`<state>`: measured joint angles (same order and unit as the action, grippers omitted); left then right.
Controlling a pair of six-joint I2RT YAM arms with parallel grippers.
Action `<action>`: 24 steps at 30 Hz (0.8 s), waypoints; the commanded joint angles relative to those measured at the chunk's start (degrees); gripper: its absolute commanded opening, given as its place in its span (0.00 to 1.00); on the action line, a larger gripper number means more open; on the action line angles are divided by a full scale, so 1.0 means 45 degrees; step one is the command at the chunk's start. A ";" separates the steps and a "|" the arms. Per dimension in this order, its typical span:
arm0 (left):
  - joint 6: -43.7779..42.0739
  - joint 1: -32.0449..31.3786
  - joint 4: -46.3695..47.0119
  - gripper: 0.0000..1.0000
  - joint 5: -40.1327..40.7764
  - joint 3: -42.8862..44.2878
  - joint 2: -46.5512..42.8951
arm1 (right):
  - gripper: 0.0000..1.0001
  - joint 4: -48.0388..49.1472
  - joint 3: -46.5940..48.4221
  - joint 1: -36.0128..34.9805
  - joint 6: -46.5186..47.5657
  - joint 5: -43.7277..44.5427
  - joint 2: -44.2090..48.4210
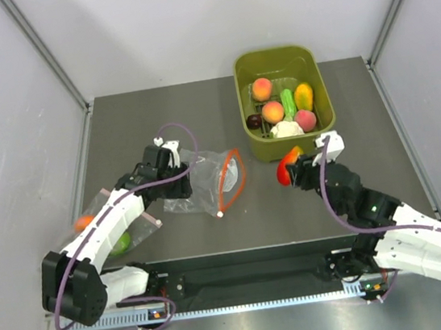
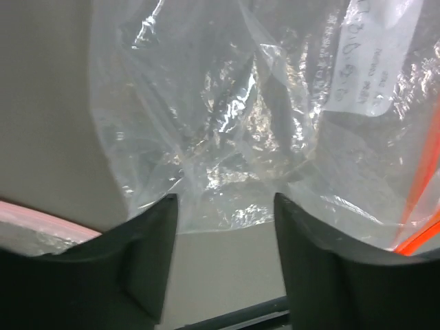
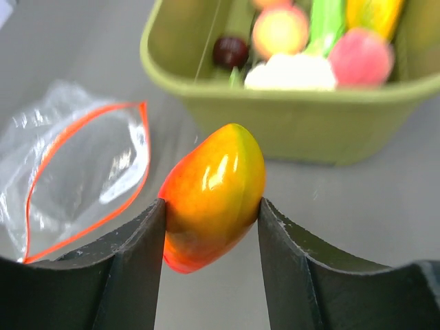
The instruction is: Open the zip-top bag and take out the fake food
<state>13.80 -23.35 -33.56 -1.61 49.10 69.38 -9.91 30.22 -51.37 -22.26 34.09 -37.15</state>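
The zip-top bag [image 1: 211, 184] lies crumpled on the table, its orange-red strip [image 1: 236, 175] gaping towards the right, and it looks empty. My left gripper [image 1: 177, 180] stands open at the bag's closed end. In the left wrist view the clear plastic [image 2: 227, 124] ends just at the tips of the left gripper [image 2: 223, 203], with nothing between them. My right gripper [image 1: 296, 170] is shut on a glossy red-orange fake fruit [image 3: 216, 189], held above the table between the bag [image 3: 75, 165] and the bin. A white cauliflower [image 1: 285, 129], a green piece [image 1: 287, 99] and a yellow-orange piece [image 1: 303, 95] lie in the bin.
The green bin [image 1: 243, 109] stands at the back right and also holds peaches [image 1: 273, 112] and a dark plum [image 1: 254, 120]. A second clear bag [image 1: 100, 209] with a pale pink strip lies under my left arm, with an orange item and a green item inside.
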 commanded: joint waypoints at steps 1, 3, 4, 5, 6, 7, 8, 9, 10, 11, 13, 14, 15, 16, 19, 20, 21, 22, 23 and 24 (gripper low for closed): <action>0.0175 0.0112 0.0036 0.64 0.0626 0.0475 -0.0555 | 0.33 0.0171 0.1542 0.1043 0.1410 -0.0894 -0.0162; 0.0175 0.0151 0.0036 0.80 0.0708 0.0456 -0.0789 | 0.33 0.0288 0.2052 0.1785 0.1897 -0.1380 -0.0648; 0.0194 0.0151 0.0056 0.85 0.0747 0.0436 -0.0906 | 0.33 0.0327 0.2577 0.2020 0.2055 -0.1557 -0.0845; 0.0194 0.0151 0.0036 0.96 0.0806 0.0436 -0.0984 | 0.34 0.0405 0.2833 0.2544 0.2211 -0.1752 -0.1060; 0.0214 0.0151 0.0036 0.99 0.0845 0.0417 -0.1043 | 0.34 0.0483 0.3087 0.2839 0.2464 -0.2122 -0.1545; 0.0214 0.0151 0.0056 0.99 0.0884 0.0417 -0.1121 | 0.34 0.0619 0.3612 0.3113 0.2563 -0.2338 -0.1801; 0.0253 0.0151 0.0056 0.99 0.1058 0.0436 -0.1296 | 0.34 0.0737 0.3849 0.3657 0.2661 -0.2553 -0.2036; 0.0253 0.0170 0.0075 0.99 0.1118 0.0436 -0.1433 | 0.34 0.0815 0.4103 0.3953 0.2816 -0.3058 -0.2618; 0.0253 0.0151 0.0114 0.99 0.1196 0.0417 -0.1589 | 0.34 0.1048 0.4569 0.4246 0.2837 -0.3353 -0.2914; 0.0253 0.0151 0.0172 0.99 0.1255 0.0378 -0.1939 | 0.34 0.1128 0.4806 0.4829 0.2896 -0.3646 -0.3227; 0.0214 0.0151 0.0445 0.99 0.1450 0.0241 -0.2370 | 0.34 0.1361 0.5507 0.5456 0.2935 -0.4486 -0.4281; 0.0214 0.0151 0.0504 0.99 0.1528 0.0202 -0.2836 | 0.34 0.1440 0.5763 0.6040 0.2935 -0.4721 -0.5058; 0.0214 0.0151 0.0679 0.99 0.1645 0.0124 -0.3053 | 0.34 0.1518 0.5978 0.6316 0.2935 -0.5206 -0.5452; 0.0195 0.0151 0.0797 0.99 0.1685 0.0046 -0.3500 | 0.34 0.1616 0.6483 0.6551 0.2897 -0.5463 -0.5862; 0.0194 0.0151 0.1594 0.99 0.1665 -0.0537 -0.4148 | 0.37 0.1636 0.7518 0.7236 0.2857 -0.6109 -0.7542; 0.0136 0.0151 0.1695 0.99 0.1685 -0.0637 -0.4459 | 0.41 0.1598 0.7794 0.7411 0.2876 -0.6168 -0.7952; 0.0136 0.0151 0.1677 0.99 0.1685 -0.0657 -0.4539 | 0.46 0.1559 0.8029 0.7490 0.2896 -0.6284 -0.8710; 0.0097 0.0151 0.1715 0.99 0.1666 -0.0658 -0.4656 | 0.53 0.1539 0.8515 0.7549 0.2954 -0.6324 -0.9066; 0.0116 0.0151 0.1735 0.99 0.1627 -0.0677 -0.4676 | 0.65 0.1519 0.8751 0.7627 0.2974 -0.6344 -0.9418; 0.0116 0.0151 0.1697 0.99 0.1646 -0.0638 -0.4657 | 0.73 0.1364 0.9005 0.7686 0.3071 -0.6383 -1.0021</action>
<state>14.83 -22.94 -29.54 5.10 47.03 48.64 -5.58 65.58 -17.91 -9.74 8.49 -78.37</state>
